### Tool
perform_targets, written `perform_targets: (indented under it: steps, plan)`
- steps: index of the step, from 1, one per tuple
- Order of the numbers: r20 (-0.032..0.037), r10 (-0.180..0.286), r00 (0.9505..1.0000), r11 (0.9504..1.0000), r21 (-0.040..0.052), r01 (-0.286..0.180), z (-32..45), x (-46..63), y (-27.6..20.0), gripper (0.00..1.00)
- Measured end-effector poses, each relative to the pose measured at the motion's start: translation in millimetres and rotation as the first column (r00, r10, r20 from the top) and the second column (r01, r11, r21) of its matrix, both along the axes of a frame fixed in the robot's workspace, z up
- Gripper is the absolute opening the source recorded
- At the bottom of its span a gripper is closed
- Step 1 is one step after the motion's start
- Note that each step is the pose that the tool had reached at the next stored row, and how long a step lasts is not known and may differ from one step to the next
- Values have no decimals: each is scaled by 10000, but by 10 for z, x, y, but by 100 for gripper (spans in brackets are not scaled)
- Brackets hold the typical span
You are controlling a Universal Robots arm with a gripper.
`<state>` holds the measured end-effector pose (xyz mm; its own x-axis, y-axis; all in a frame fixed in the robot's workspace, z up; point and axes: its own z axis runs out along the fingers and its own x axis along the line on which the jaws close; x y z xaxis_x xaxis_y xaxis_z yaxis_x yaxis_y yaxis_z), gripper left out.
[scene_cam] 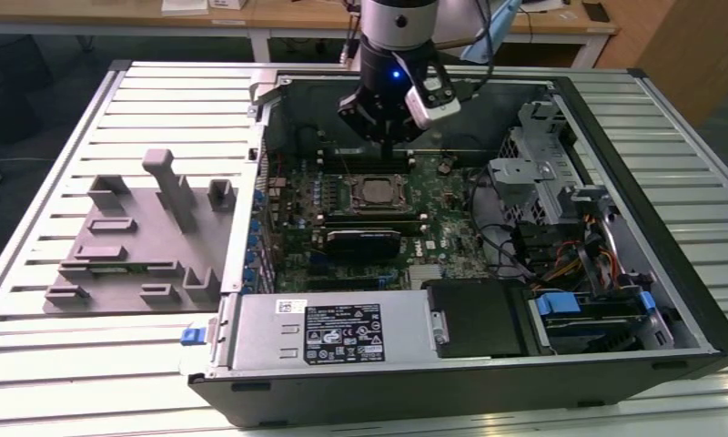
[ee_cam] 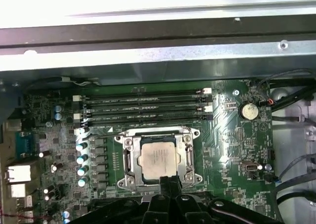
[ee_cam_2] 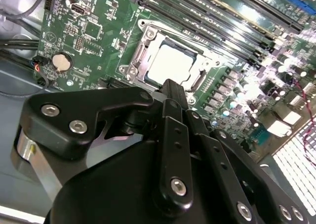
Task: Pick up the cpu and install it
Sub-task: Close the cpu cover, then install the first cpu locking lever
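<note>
The cpu [scene_cam: 373, 192], a small square chip with a silvery top plate, lies flat inside the metal-framed socket [scene_cam: 403, 198] on the green motherboard [scene_cam: 443, 232] in the open computer case. Both wrist views show it seated in the socket [ee_cam: 157, 133], cpu [ee_cam: 157, 157] and cpu [ee_cam_2: 170, 66]. My gripper [scene_cam: 391, 144] hangs a little above the board, just beyond the socket's far side in the exterior view. Its black fingers [ee_cam_2: 172, 91] are pressed together with nothing between them; gripper [ee_cam: 168, 185] is apart from the chip.
Several memory slots [ee_cam: 143, 105] run beside the socket, with a coin cell [ee_cam: 248, 110] nearby. A drive cage and cables [scene_cam: 546, 209] fill the case on the exterior view's right, the power supply [scene_cam: 328, 332] its front. A grey fixture tray [scene_cam: 134, 237] stands outside the case.
</note>
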<state>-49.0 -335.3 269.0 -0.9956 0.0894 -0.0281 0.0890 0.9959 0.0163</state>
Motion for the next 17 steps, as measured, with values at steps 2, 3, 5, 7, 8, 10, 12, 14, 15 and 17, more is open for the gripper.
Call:
perform_targets:
  steps: [2,3,5,7,8,10,12,14,15,17]
  plan:
    - [-1,0,10000,10000,-2,0,-15,9,6,11]
    - [-1,0,10000,10000,-3,0,-68,52,16,11]
    - [-1,0,10000,10000,-4,0,-82,64,19,11]
    - [-1,0,10000,10000,-5,0,-101,80,21,11]
    - [-1,0,10000,10000,-5,0,-109,87,22,11]
    - [-1,-2,10000,10000,-7,2,-109,84,23,11]
    - [-1,0,10000,10000,-6,0,-105,80,23,11]
    - [-1,0,10000,10000,-6,0,-99,80,23,11]
    - [-1,0,10000,10000,-5,0,-99,80,23,11]
    - [-1,-1,10000,10000,1,1,-99,80,23,11]
